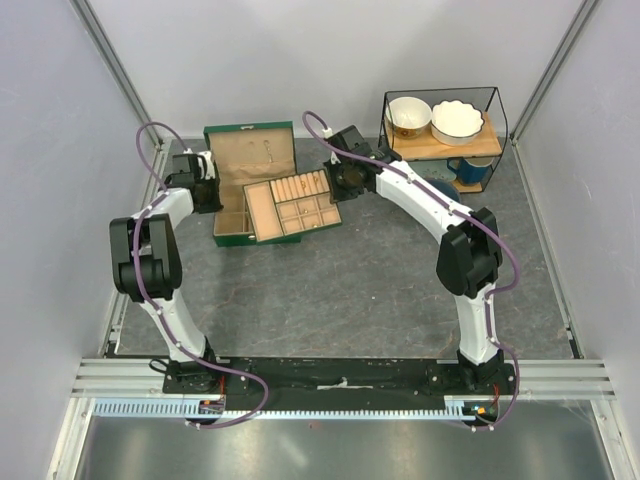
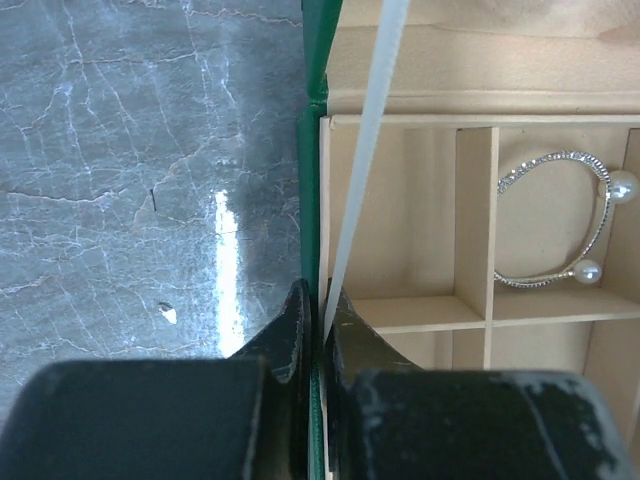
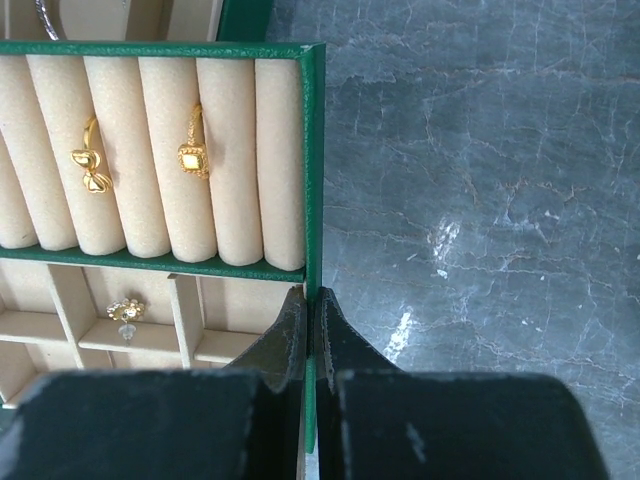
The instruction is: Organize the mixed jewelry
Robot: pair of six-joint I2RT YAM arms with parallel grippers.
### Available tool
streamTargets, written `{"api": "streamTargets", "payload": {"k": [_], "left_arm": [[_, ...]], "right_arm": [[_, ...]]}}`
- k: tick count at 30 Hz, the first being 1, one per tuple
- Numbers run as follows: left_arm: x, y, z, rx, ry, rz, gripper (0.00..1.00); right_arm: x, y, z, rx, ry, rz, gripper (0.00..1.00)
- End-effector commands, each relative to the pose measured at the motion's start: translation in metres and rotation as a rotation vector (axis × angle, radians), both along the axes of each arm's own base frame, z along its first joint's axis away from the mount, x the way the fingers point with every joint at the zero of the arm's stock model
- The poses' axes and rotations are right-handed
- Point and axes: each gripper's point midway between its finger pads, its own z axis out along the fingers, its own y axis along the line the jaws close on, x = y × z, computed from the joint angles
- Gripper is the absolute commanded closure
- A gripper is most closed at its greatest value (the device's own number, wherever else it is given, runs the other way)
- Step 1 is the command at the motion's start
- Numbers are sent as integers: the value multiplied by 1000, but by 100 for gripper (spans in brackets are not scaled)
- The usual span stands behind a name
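While my left gripper (image 2: 315,300) is pinched tight, its two black fingers meet on the left wall of the dark green jewellery box (image 2: 312,150), with only that thin rim between them. Just beside my fingertips a flat white ribbon strap (image 2: 370,150) runs up from the wall toward the tan lining of the lid. Past one tan divider, the thin silvery wire bangle with two pearl ends (image 2: 587,270) lies flat in a square compartment of the box's base.

My right gripper (image 3: 311,300) is clamped the same way on the right-hand green wall of the tan-lined upper tray (image 3: 313,150). In the padded rolls next to that wall sit the gold ring with a square top (image 3: 193,158) and, two rolls further left, the gold ring with a heart-shaped top (image 3: 92,170). Below the rolls, the small gold stud (image 3: 127,310) rests in one of the little tray compartments.

From above, I hold the open box from both sides, the tray lying skewed over the base. It stands on the grey marbled table (image 1: 360,290). Near my right arm, at the back right corner, is a black wire shelf (image 1: 500,110) carrying two pale bowls (image 1: 457,120) and a blue mug (image 1: 468,168).
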Motion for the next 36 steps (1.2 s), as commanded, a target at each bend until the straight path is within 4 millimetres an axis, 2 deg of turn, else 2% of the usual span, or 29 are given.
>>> {"api": "streamTargets", "payload": {"k": [1,4,7,8,10,20,23,24,26,28,29,31,32,33,34,36], "left_arm": [[-3,-30,10,3,-17,-75,98],[-7,-44,11,1,-18,-99,98],[-11,-46,11,-16,-10,-81,99],[-14,-61,10,-24,-4,-103,98],[-19,-68,11,-32,1,-109,99],[-48,-91,12,-116,29,-64,99],[-56,-97,11,-154,39,-53,98],[-55,-99,18,-166,18,-56,99],[-61,-103,19,-192,21,-61,97],[-61,-104,32,-198,-13,-66,89],[-61,-104,35,-199,-21,-67,78],[-59,-105,50,-201,-59,-77,66],[-60,-105,54,-200,-70,-87,56],[-60,-106,59,-204,-82,-98,52],[-60,-106,68,-205,-105,-102,40],[-61,-108,75,-202,-125,-122,33]], "right_arm": [[3,4,38,84,-78,-12,100],[4,3,37,90,-77,-27,100],[4,2,36,85,-79,-38,100],[4,1,38,87,-82,-40,100],[4,1,38,87,-84,-41,100],[11,-11,47,55,-133,-87,100],[9,-16,40,47,-123,-113,100],[8,-21,32,39,-107,-123,100],[6,-24,26,45,-88,-138,100],[4,-26,19,49,-70,-142,100],[4,-25,18,54,-65,-143,100],[2,-21,16,70,-48,-145,100],[2,-20,14,75,-39,-145,100],[1,-19,12,84,-27,-151,100],[0,-17,12,95,-18,-148,100],[0,-14,8,106,-3,-150,100]]}}
